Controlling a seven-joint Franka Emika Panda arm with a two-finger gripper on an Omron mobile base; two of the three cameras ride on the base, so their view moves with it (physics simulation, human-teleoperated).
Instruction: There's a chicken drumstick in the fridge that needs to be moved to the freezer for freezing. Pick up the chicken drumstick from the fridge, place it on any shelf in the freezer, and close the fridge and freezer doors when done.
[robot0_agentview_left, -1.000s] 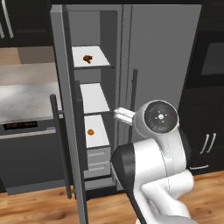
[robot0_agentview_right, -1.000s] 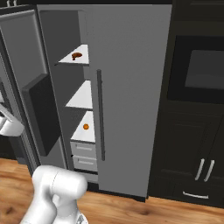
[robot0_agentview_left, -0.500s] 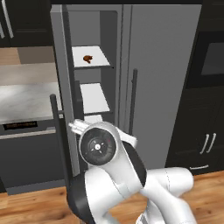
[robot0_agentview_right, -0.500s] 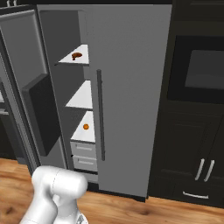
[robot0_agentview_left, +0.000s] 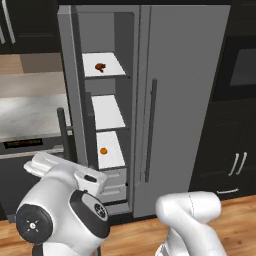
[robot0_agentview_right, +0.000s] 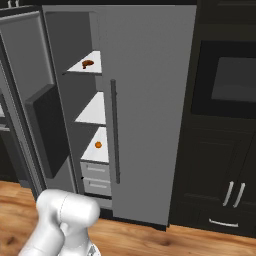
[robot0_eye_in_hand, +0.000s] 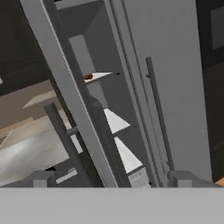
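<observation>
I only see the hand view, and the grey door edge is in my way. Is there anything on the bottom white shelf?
Observer: Yes, a small orange ball sits on the lowest shelf of the open freezer.
Operator: What's under that shelf?
Observer: Two grey drawers, one stacked above the other, both pushed in.
Operator: Where on its shelf is the chicken drumstick?
Observer: The chicken drumstick lies around the middle of the top shelf, with nothing else on that shelf.
</observation>
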